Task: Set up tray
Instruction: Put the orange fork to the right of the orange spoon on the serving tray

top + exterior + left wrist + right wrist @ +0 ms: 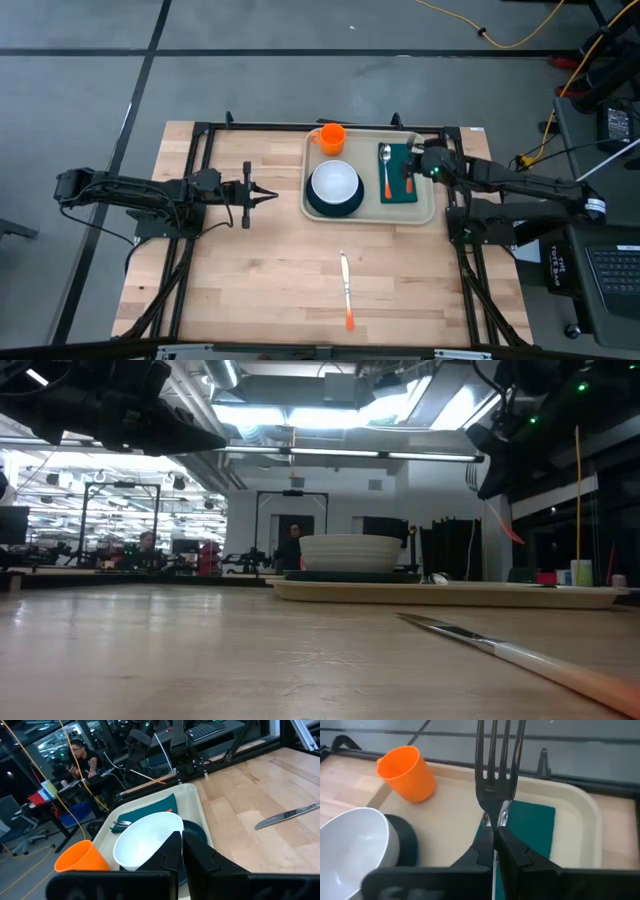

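The tray (432, 205) is set at the far side of the table (260, 270), right of centre. A fork (496, 775) is gripped in the closed right claw (495, 837) above the green napkin (532, 827) on the tray. The left claw (268, 195) is held shut and empty, left of the tray.

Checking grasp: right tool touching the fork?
Touching. The right wrist view shows the right tool shut on the fork, its handle pinched between both fingertips above the tray.
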Motion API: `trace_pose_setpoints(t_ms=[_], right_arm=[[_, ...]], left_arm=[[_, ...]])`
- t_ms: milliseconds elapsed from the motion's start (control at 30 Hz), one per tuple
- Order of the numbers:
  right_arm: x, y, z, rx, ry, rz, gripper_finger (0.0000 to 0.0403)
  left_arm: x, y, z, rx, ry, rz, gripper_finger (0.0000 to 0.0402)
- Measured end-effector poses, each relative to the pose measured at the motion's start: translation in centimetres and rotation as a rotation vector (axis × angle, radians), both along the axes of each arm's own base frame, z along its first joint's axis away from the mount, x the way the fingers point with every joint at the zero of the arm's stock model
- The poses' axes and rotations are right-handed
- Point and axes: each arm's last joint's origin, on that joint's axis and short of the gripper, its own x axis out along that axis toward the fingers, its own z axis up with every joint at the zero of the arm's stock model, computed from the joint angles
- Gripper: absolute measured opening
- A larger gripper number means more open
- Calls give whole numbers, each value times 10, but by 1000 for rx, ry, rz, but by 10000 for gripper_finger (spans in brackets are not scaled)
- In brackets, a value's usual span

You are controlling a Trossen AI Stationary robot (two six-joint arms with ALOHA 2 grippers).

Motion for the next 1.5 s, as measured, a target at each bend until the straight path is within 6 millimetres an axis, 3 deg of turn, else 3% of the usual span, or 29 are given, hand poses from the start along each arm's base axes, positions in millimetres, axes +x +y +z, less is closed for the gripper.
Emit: trace_pose_setpoints(t_ms=[667,1033,1500], right_arm=[[31,-48,8,343,157,-32,11],[40,-77,-23,533,258,-100,11],[44,-104,-47,571,267,-125,10]], left_arm=[[0,0,0,0,0,0,10],[0,0,-2,-2,18,0,10],[0,0,-2,-10,18,1,8]])
